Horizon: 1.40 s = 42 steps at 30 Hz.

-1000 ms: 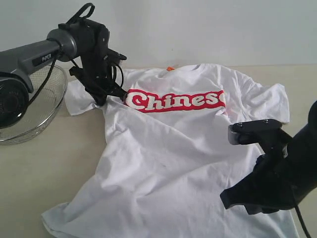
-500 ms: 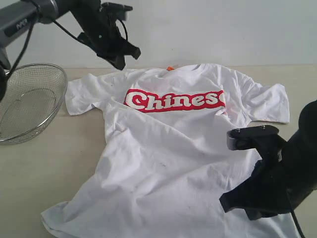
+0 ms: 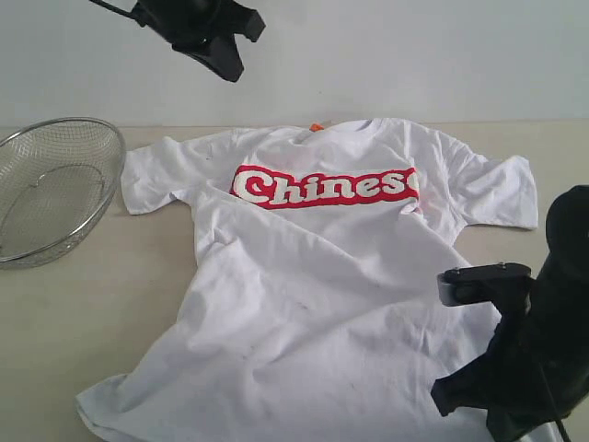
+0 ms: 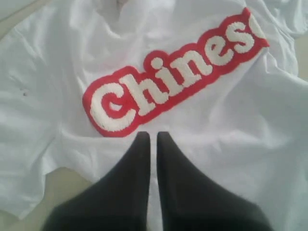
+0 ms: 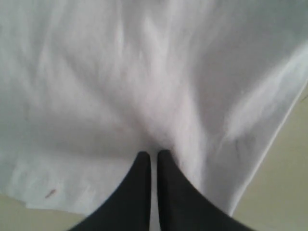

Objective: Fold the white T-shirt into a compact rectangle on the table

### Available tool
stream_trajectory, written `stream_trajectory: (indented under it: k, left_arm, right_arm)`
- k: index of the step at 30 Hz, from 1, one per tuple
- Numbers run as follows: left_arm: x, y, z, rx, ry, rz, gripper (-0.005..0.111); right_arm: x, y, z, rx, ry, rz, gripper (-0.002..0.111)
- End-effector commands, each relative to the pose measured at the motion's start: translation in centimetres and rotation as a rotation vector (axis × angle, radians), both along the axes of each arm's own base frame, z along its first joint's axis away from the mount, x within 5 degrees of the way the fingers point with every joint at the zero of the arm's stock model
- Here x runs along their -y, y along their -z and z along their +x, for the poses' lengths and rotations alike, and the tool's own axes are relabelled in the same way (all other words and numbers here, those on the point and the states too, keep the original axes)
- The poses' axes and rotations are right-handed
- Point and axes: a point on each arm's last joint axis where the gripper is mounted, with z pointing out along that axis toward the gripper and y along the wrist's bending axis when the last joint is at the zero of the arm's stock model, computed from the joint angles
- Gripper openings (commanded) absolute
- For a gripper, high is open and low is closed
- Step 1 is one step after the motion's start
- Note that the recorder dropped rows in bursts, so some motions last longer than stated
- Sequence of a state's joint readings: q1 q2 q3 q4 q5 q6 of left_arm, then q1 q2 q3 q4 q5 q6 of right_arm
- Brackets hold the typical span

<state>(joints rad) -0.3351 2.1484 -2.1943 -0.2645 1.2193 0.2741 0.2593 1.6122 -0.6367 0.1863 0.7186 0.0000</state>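
Note:
The white T-shirt lies spread face up on the table, its red lettered band across the chest and an orange neck tag at the collar. The lower half is wrinkled. My left gripper hangs shut and empty well above the left shoulder; in its wrist view the left gripper looks down on the red band. My right gripper is low over the shirt's lower right part. In the right wrist view the right gripper is shut, tips at creased white cloth near the hem.
A wire mesh bowl stands on the table at the far left, just beyond the left sleeve. Bare tabletop shows left of the shirt and beside the hem. A pale wall runs behind the table.
My left gripper has risen from the left shoulder, up and to the right; that sleeve now lies flatter. The right arm has shifted lower and to the right over the hem area.

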Motion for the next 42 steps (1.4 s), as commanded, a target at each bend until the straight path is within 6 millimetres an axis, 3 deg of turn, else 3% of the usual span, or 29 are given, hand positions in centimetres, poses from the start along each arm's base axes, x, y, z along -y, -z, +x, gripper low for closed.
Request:
stream_trajectory:
  k: [1, 8, 17, 32, 38, 42]
  left_arm:
    - [-0.7, -1.2, -2.4, -0.020, 0.013, 0.009, 0.005]
    - [-1.8, -2.5, -6.3, -0.057, 0.019, 0.007, 0.005]
    - [-2.6, -3.7, -11.6, -0.080, 0.047, 0.018, 0.005]
    - [-4.9, -0.7, -17.0, -0.191, 0.054, 0.094, 0.005]
    - [-5.6, 1.5, -18.8, -0.268, 0.069, 0.120, 0.005]
    - [-5.9, 2.9, -19.7, -0.318, 0.072, 0.136, 0.005]
  right_arm:
    - [0.2, 0.0, 0.0, -0.015, -0.015, -0.011, 0.000]
    - [0.2, 0.3, 0.3, 0.007, -0.009, -0.009, 0.000]
    - [0.2, 2.7, 0.3, -0.088, -0.011, -0.033, 0.000]
    - [1.8, 2.4, -0.2, -0.140, -0.053, -0.205, 0.000]
    - [2.2, 1.2, 0.0, -0.079, -0.047, -0.235, 0.000]
    - [1.7, -0.1, 0.1, 0.006, -0.051, -0.168, 0.000]
